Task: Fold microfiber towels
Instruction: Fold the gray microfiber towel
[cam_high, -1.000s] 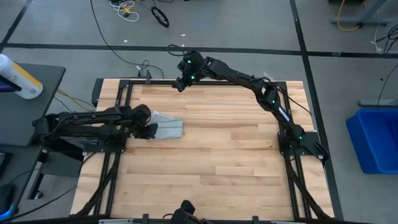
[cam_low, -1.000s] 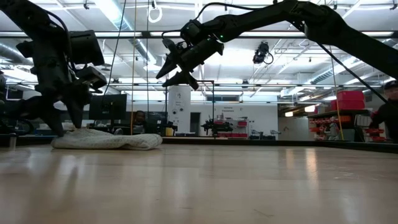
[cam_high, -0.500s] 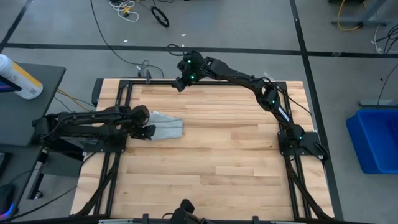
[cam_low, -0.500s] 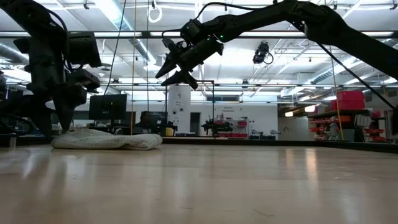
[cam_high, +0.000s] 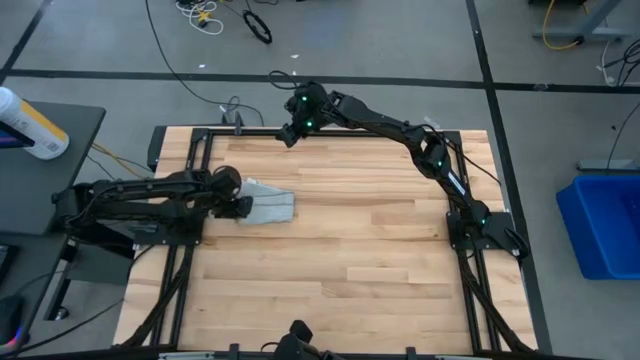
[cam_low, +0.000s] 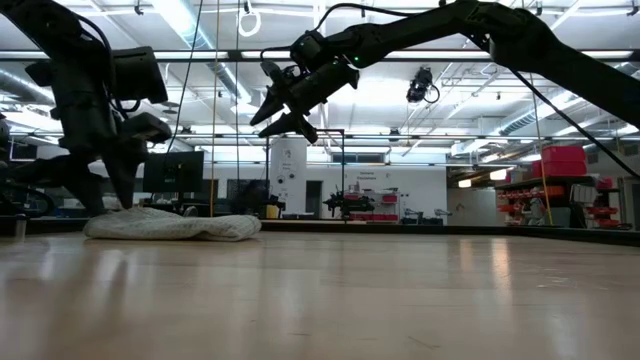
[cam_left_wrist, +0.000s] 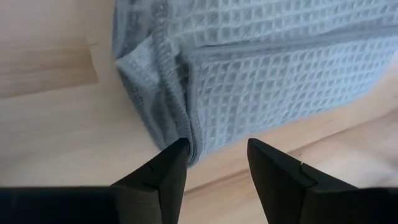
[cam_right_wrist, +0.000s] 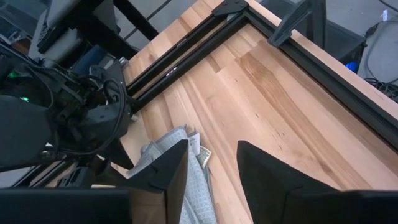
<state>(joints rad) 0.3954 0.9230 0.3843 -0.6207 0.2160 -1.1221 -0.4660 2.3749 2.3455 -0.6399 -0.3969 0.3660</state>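
Folded grey microfiber towel (cam_high: 270, 205) lies on the wooden table (cam_high: 380, 270) near its left side. The left gripper (cam_left_wrist: 214, 163) reaches low and steeply down from the left, fingers spread apart just at the towel's edge, gripping nothing. The right gripper (cam_low: 272, 112) hangs raised over the table's far edge, arm stretched out, fingers parted and empty.

The wooden table (cam_high: 350, 260) lies bare across its middle, right and near parts. The only thing lying on it is the folded towel (cam_high: 268, 205) at the left, with the left gripper (cam_high: 242, 208) low at its left edge. The right gripper (cam_high: 288, 135) hangs high over the far edge. A black frame (cam_high: 215, 130) rims the far-left corner.
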